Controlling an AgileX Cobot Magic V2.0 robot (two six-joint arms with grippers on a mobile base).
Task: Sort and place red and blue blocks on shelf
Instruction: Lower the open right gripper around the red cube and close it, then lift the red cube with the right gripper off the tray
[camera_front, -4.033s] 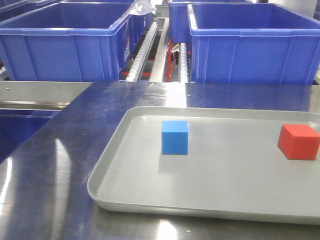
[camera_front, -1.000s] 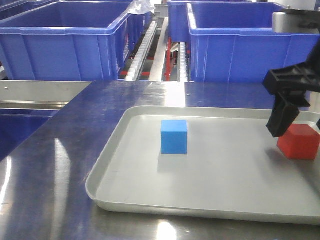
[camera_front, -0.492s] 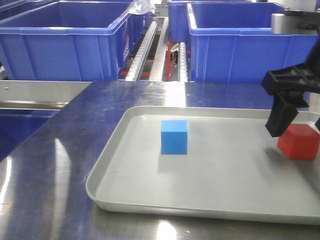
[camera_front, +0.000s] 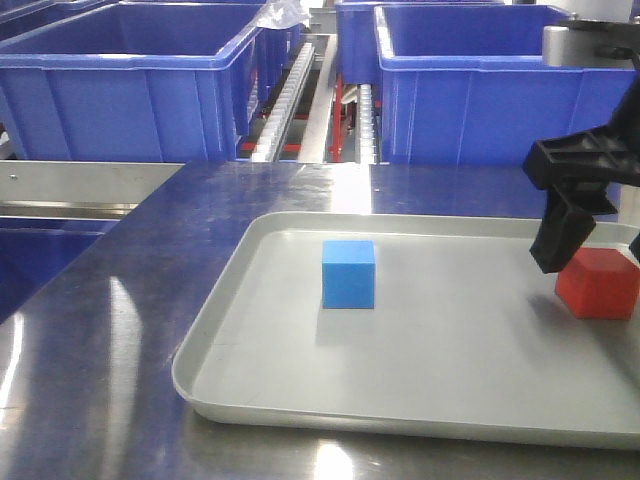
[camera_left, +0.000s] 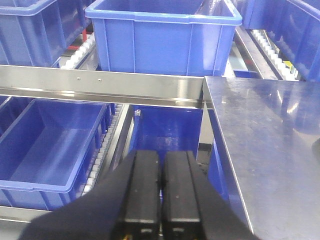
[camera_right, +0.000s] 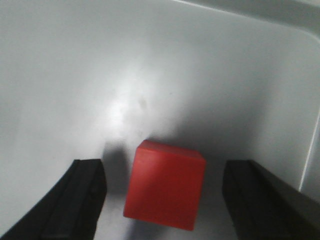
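Right fingers (camera_right: 85, 200) positioned for pickup of the small matte bright-red cube (camera_right: 165, 192).

The right fingers stand apart, one on each side of the red cube with a visible gap on both sides and no contact. The cube rests on the pale grey rimmed tray (camera_front: 215, 350), near its right end, well apart from the small sky-blue cube (camera_front: 348, 273). It is judged light, stiff and non-slippery, so the fingers should take hold at mid-height on two opposite upright faces, set square to them. The left fingers (camera_left: 142, 190) are pressed together, empty, beside the shiny steel bench (camera_front: 150, 300).
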